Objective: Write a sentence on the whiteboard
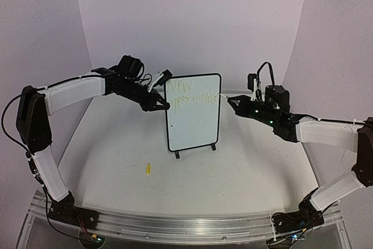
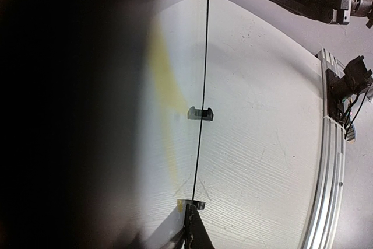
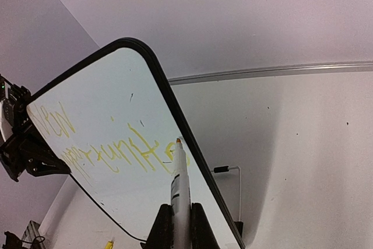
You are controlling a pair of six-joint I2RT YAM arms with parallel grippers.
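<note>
While the top view shows the board (image 1: pixel 193 123) upright on its two feet (image 1: pixel 176 154) in the middle of the table (image 1: pixel 105 155), the sentence (image 1: pixel 191 93) there is only a faint yellow-green scrawl near the top, two short lines too pale to read with confidence. From the right wrist view the strokes come out bolder, but at a steep slant, and the board's lower corner runs off the frame. That view shows the right gripper (image 3: pixel 179 209) clamped around a white marker (image 3: pixel 179 182), whose orange tip sits at the board's black right rim; from above the marker is barely a sliver. The left gripper (image 1: pixel 164 107) is closed on the board's left edge in the top view, and from the right wrist it appears only as a dark shape, partly cut off, at the far rim. A dark blur swallows the left half of the left wrist view, hiding most of its own fingers; the board is a thin black line seen edge-on, with the writing blurred into yellow streaks. A yellow cap (image 1: pixel 148 169) lies on the table, well in front of the board.
</note>
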